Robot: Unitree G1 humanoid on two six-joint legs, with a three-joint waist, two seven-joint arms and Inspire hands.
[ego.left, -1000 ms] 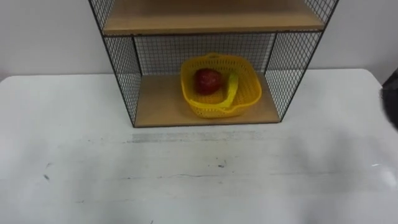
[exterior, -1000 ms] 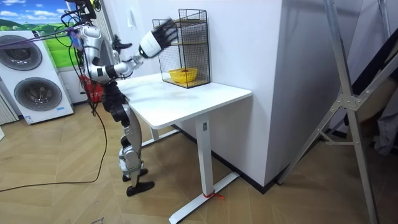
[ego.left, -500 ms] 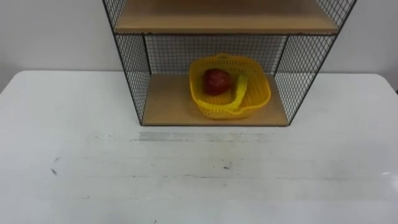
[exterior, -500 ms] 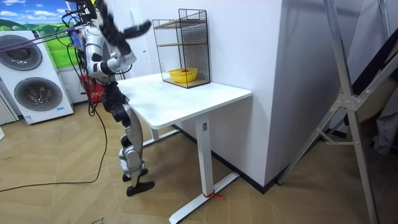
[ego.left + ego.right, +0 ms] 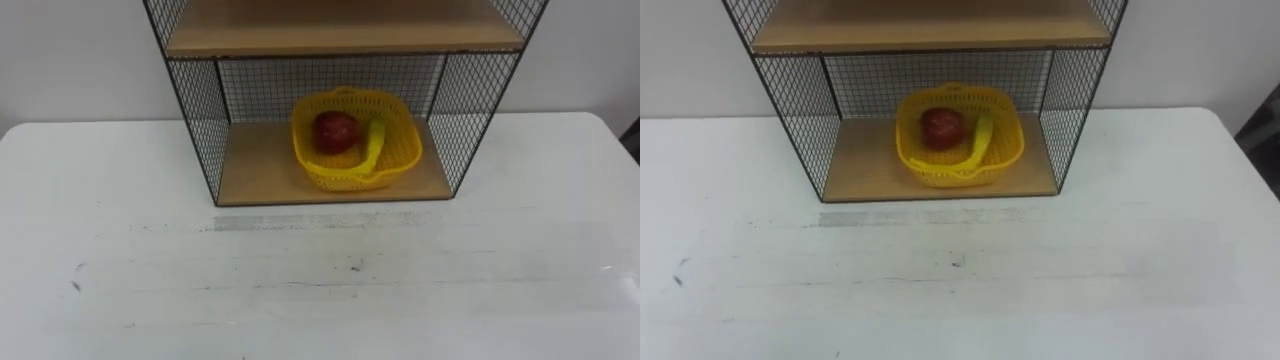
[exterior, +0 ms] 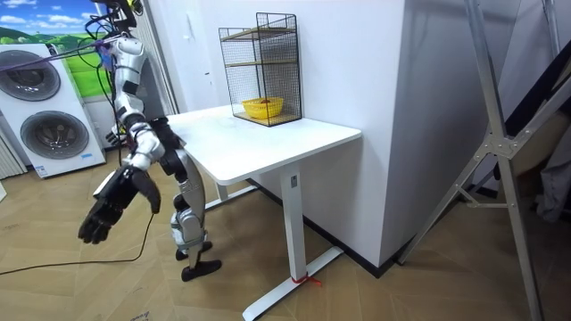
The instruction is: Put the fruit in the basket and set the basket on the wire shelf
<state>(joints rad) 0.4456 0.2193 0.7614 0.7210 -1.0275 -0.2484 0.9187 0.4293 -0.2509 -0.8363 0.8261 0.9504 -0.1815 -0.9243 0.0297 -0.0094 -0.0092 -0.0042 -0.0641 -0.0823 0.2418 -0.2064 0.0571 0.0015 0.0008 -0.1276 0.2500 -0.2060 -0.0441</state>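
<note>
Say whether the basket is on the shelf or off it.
On: the yellow basket, fruit inside, stands on the wire shelf, lowest board.

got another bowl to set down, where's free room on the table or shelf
The white table is bare in front of the wire shelf and on both sides. On its bottom board, the wider free patch lies between the left mesh wall and the yellow basket; the right gap is narrower. The basket is crowded: red apple and yellow-green fruit.
</note>
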